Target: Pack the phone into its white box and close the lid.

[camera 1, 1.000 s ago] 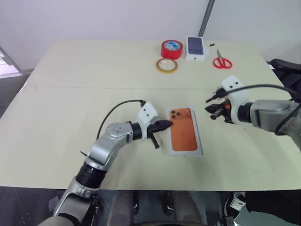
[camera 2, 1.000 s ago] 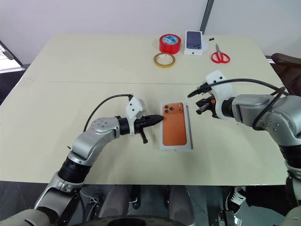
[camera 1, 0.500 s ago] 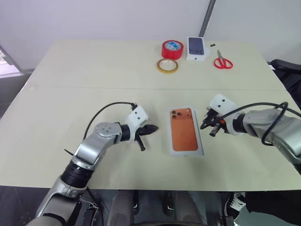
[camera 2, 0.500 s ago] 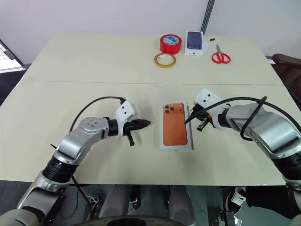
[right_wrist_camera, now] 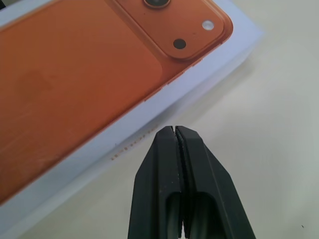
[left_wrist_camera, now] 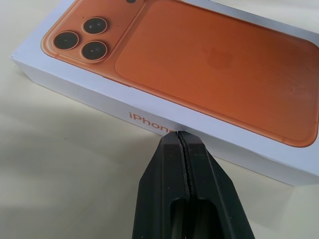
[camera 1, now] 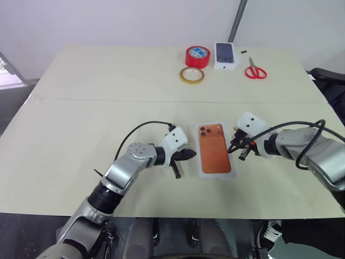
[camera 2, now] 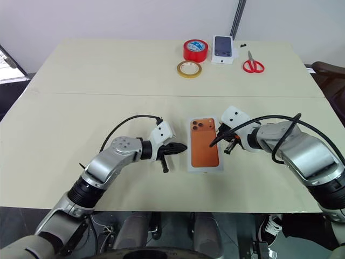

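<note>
Box [camera 1: 214, 151] shifted, btwn shut grippers [camera 1: 190, 155] [camera 1: 234, 149]

- Closed white box [camera 1: 215, 152] at mid-table, orange phone picture on its top, flanked on both long sides.
- Left gripper [camera 1: 190, 154] with fingers pressed together, tip at the box's left wall, closing off that side.
- Right gripper [camera 1: 233, 147] likewise pinched tight, tip just beside the box's right wall, blocking that side.
- Open table [camera 1: 97, 124] along the box's near and far ends; free passage there.
- Wide bare stretch across the left half and near the front edge.
- Far edge crowded: red tape roll [camera 1: 197, 56], yellow tape ring [camera 1: 191, 75], small white carton [camera 1: 225, 55], red scissors [camera 1: 254, 70], all well apart from the box.
</note>
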